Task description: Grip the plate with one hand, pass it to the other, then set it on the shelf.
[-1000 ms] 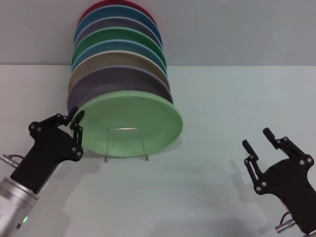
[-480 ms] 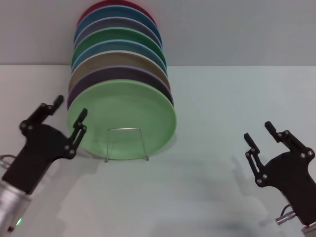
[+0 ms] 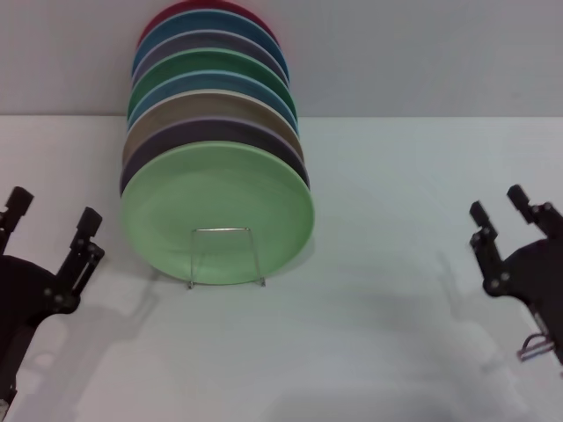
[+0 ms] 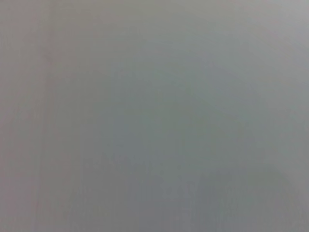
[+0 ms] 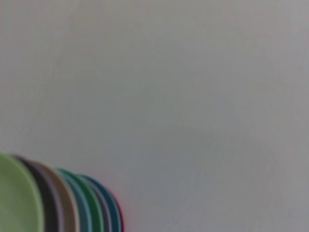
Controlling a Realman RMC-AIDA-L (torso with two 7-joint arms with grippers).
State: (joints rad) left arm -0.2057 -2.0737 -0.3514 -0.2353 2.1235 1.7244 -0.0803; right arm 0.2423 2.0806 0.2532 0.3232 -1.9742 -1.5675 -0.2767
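The pale mint-green plate (image 3: 217, 211) stands upright at the front of a row of plates in the chrome wire shelf (image 3: 224, 257), in the middle of the head view. It also shows in the right wrist view (image 5: 17, 200). My left gripper (image 3: 51, 221) is open and empty, to the left of the plate and apart from it. My right gripper (image 3: 498, 204) is open and empty at the far right.
Behind the mint plate stand several more plates (image 3: 211, 97): dark purple, tan, blue, darker green, lilac, blue and red. They rise toward the grey back wall (image 3: 422, 53). The white table (image 3: 369, 334) lies between the two arms.
My left gripper let go of the plate's left rim, opened and drew back to the left. The plate settled upright in the rack. My right gripper moved away to the right.
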